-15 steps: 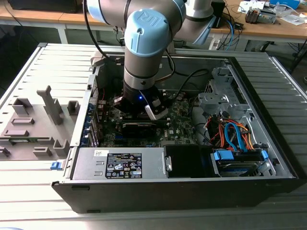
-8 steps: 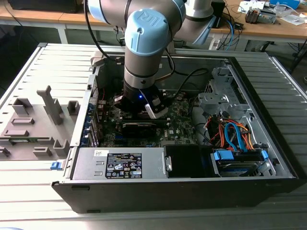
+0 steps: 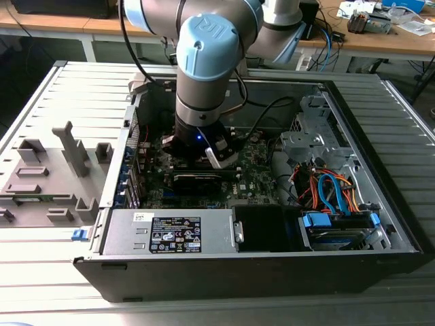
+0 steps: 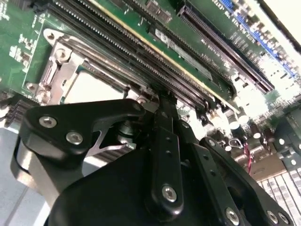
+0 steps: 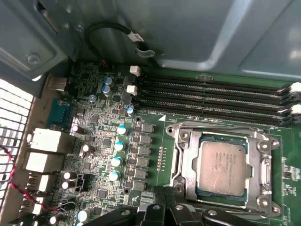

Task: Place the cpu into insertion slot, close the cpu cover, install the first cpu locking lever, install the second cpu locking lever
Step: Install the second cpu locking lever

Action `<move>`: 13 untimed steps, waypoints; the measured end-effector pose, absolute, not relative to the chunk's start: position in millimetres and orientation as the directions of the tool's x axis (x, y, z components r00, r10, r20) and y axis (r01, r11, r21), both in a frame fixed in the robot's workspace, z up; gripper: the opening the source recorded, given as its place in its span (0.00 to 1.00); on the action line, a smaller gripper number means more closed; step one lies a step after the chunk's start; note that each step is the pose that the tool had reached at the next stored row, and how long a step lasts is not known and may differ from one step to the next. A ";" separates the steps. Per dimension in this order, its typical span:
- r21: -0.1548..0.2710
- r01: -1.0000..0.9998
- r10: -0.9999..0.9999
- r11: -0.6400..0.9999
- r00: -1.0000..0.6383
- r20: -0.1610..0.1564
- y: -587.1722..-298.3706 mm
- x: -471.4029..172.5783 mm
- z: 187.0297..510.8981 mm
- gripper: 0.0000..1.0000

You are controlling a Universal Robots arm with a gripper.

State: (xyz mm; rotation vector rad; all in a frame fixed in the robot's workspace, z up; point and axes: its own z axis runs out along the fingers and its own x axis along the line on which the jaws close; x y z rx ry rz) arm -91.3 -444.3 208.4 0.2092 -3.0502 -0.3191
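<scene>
CPU [image 5: 221, 167] sits flat in the slot [image 5: 186, 162], cover [image 5: 263, 162] down around it. Gripper [image 5: 162, 200] hovers just beside the socket's edge, fingers [image 4: 162, 117] look pressed together, holding nothing. My read: lever step; catch the lever squarely and press straight down, clear of the RAM slots [image 5: 211, 96]. Levers themselves hard to pick out; fingertips in view beside the socket.

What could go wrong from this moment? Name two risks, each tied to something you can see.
1. The gripper sits low beside the cpu cover; a small slip might scrape the cpu or the circuit board.
2. The long black slots lie right by the gripper; it could knock them.
</scene>
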 end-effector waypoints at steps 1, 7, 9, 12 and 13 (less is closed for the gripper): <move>0.210 -0.128 -0.142 0.969 -0.988 0.053 -444.4 -91.3 212.1 0.11; 0.212 -0.125 -0.142 0.969 -0.988 0.067 -441.4 -67.0 215.6 0.11; 0.213 -0.123 -0.142 0.969 -0.987 0.076 -438.7 -56.7 215.4 0.11; 0.214 -0.121 -0.142 0.969 -0.986 0.083 -431.4 -47.6 215.2 0.11; 0.213 -0.121 -0.142 0.970 -0.986 0.084 -428.4 -45.9 215.3 0.11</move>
